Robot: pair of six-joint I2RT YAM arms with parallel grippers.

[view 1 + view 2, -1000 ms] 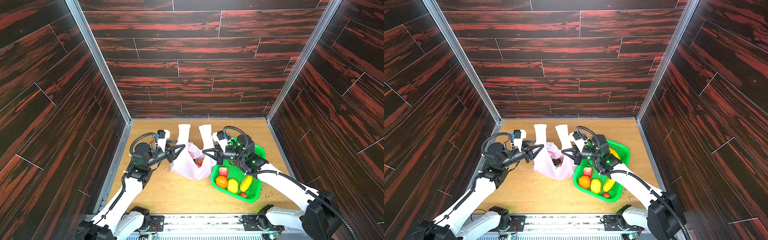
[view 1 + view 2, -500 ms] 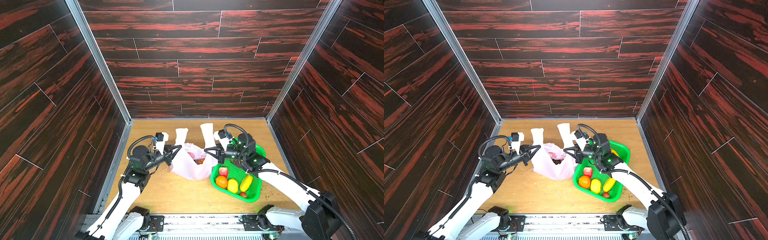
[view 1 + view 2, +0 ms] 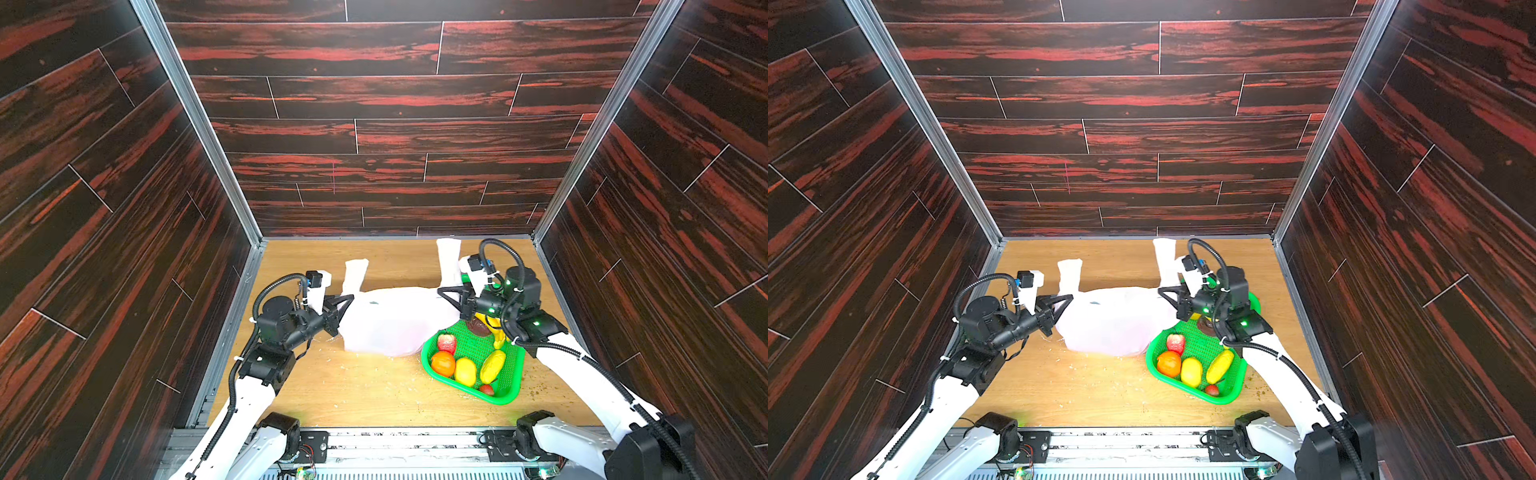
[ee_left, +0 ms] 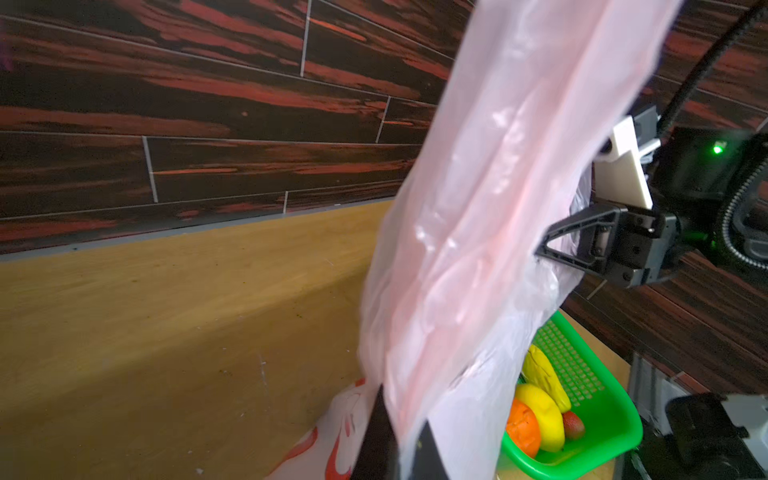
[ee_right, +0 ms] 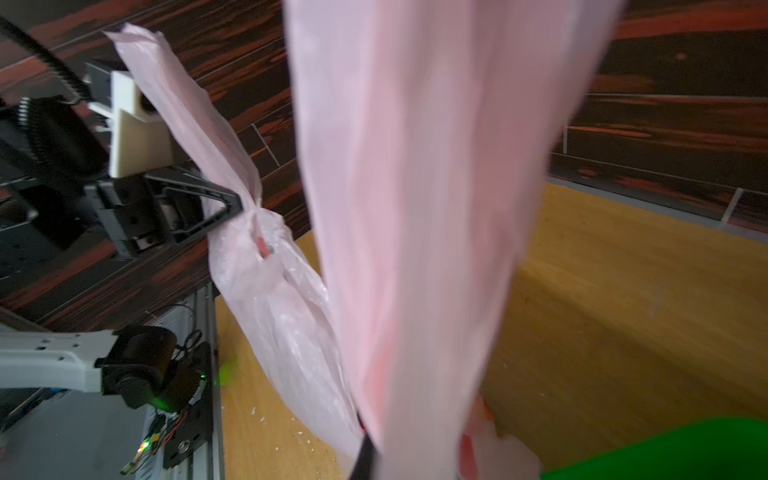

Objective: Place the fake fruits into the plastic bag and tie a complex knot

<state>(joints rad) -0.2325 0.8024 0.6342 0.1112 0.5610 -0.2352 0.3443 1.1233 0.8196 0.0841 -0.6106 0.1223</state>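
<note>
Both clamped shut, left gripper (image 3: 348, 304) and right gripper (image 3: 441, 292) each pinch a corner of the plastic bag (image 3: 390, 322), stretched taut mid-table beside the green basket (image 3: 510, 394) on the right holding the fake fruits (image 3: 465, 370); pull wider and the thin film could tear or slip free.

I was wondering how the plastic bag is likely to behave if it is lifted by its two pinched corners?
Probably floppy: the plastic bag droops between the left gripper and right gripper, creasing where pinched. Likely light for its size, as the film looks thin and translucent. Its strap handles stick up loose, so they may flop about.
</note>
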